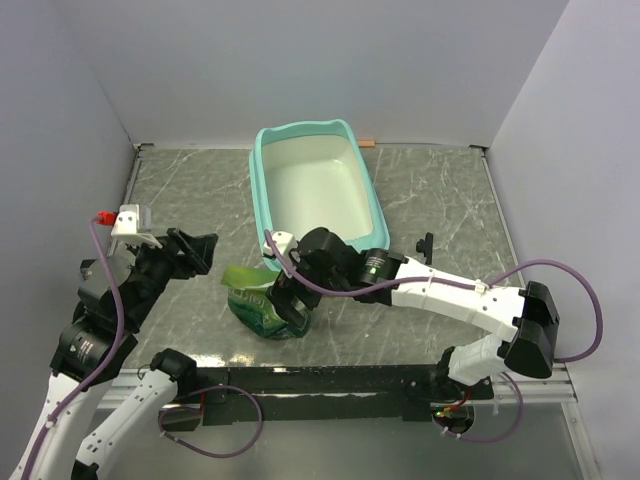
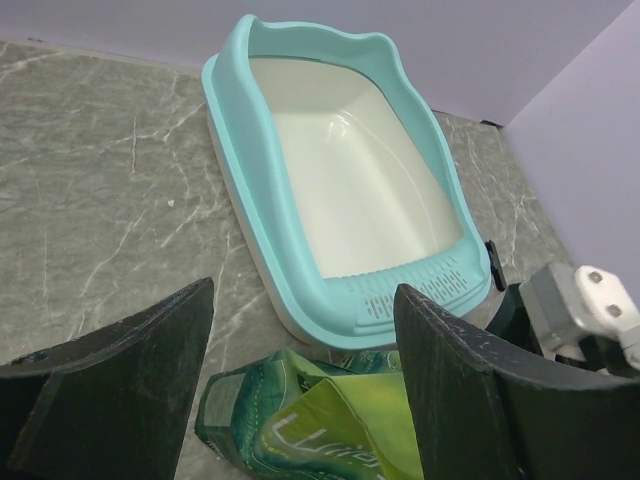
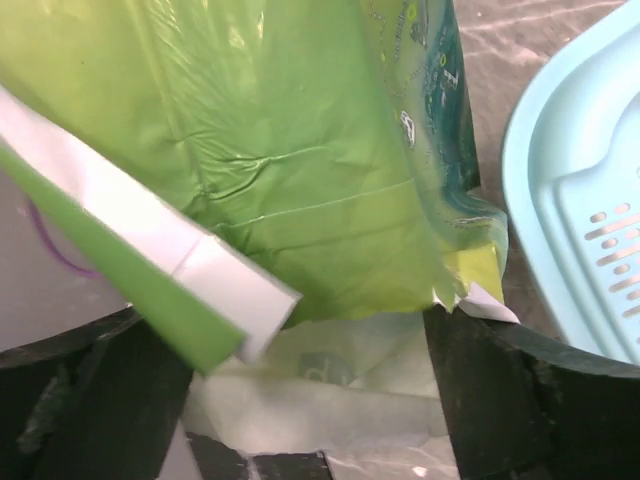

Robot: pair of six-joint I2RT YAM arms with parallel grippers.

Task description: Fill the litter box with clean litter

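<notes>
Here we see the turquoise litter box [image 1: 320, 190], whitish inside, at the far middle of the marbled table [image 1: 180, 190]. Just beside its near end, the green bag [image 1: 262, 305] stands between our right gripper's [image 3: 310, 400] spread fingers. Our left gripper [image 2: 302, 300] hangs open, left of the bag.

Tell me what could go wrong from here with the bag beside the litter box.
1. The bag is soft and creased, with only the right fingers around it; it may sag or slip if lifted.
2. It sits outside the box, by the near rim, so its contents might spill on the table.
3. The left fingers hang open, apart from the bag, giving no support.
</notes>
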